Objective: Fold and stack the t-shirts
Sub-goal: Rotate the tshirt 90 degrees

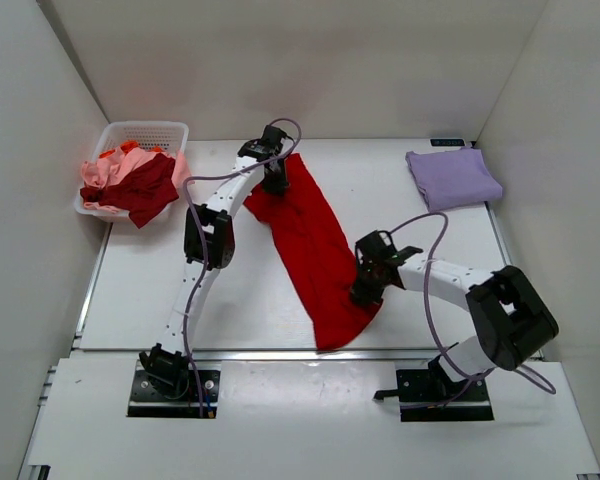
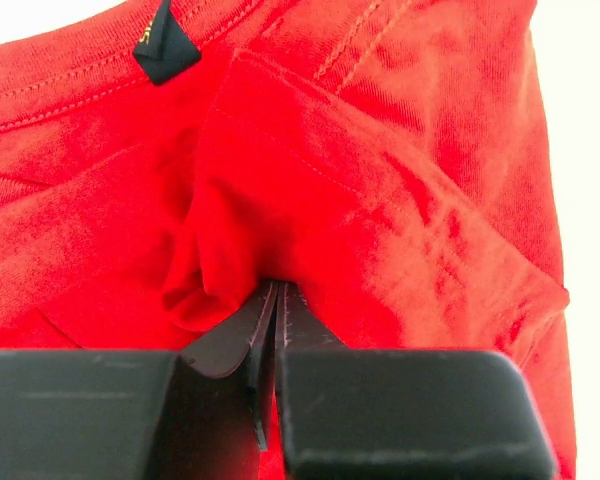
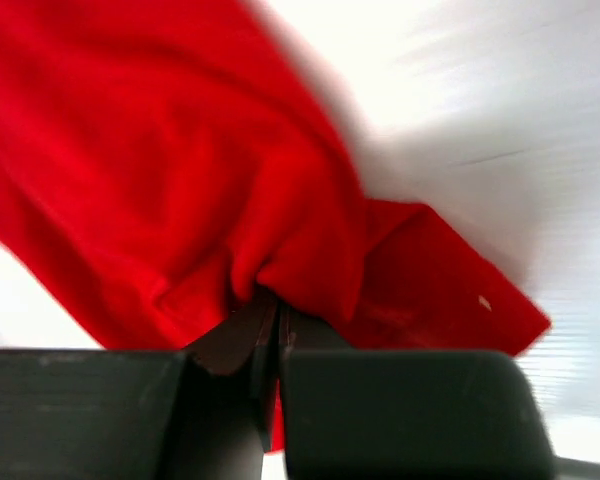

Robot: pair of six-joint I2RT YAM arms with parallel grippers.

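Here, left gripper (image 1: 275,183) outstretched, right gripper (image 1: 366,292) tucked inward, both pinching red t-shirt (image 1: 315,245).

**Top view.** Fixed, high, behind the arm bases (image 1: 175,385). Looks down and forward over the whole counter (image 1: 160,290), from far off, with the walls (image 1: 40,150) in frame.

**Left wrist view.** On the wrist, looking along the left pincer (image 2: 278,292) (fingers fill the lower edge). Very close to the red shirt (image 2: 380,200).

**Right wrist view.** Same mounting, behind the right pincer (image 3: 278,305). Equally close, and blurred.

**Shared.** All three take in the red shirt. The left wrist covers its far end, the right wrist its near end.
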